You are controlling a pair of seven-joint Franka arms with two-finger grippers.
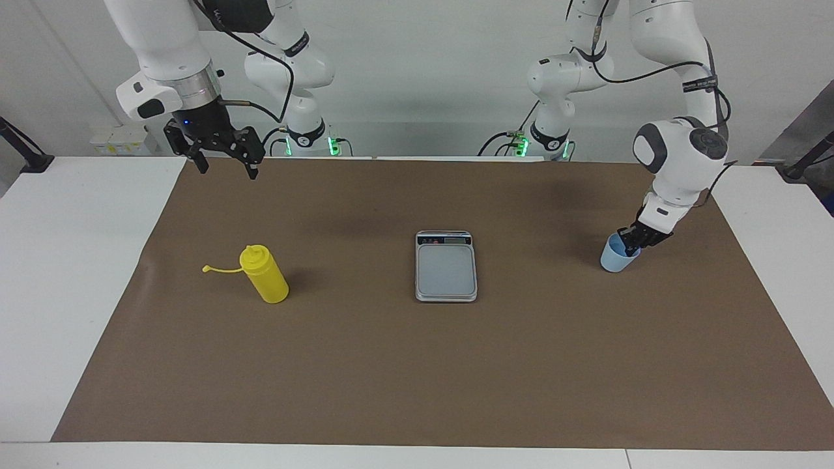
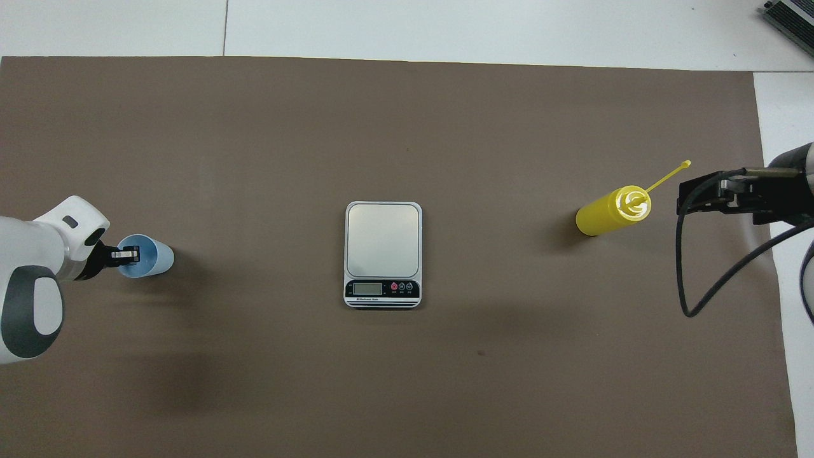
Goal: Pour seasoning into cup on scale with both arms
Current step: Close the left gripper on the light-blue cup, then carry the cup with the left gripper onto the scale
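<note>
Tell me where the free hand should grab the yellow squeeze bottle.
Probably the yellow bottle's straight cylindrical body, mid-height, from the side. It stands upright, its domed nozzle tapers, and its cap strap sticks out toward the right arm's end, so avoid that side.

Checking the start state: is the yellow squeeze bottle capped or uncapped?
Uncapped. The squeeze bottle stands upright on the mat, its cap strap sticking out sideways from the nozzle top.

White table (image 1: 78, 260) – brown mat (image 1: 417, 365), scale (image 1: 446, 268), bottle (image 1: 264, 273)
</note>
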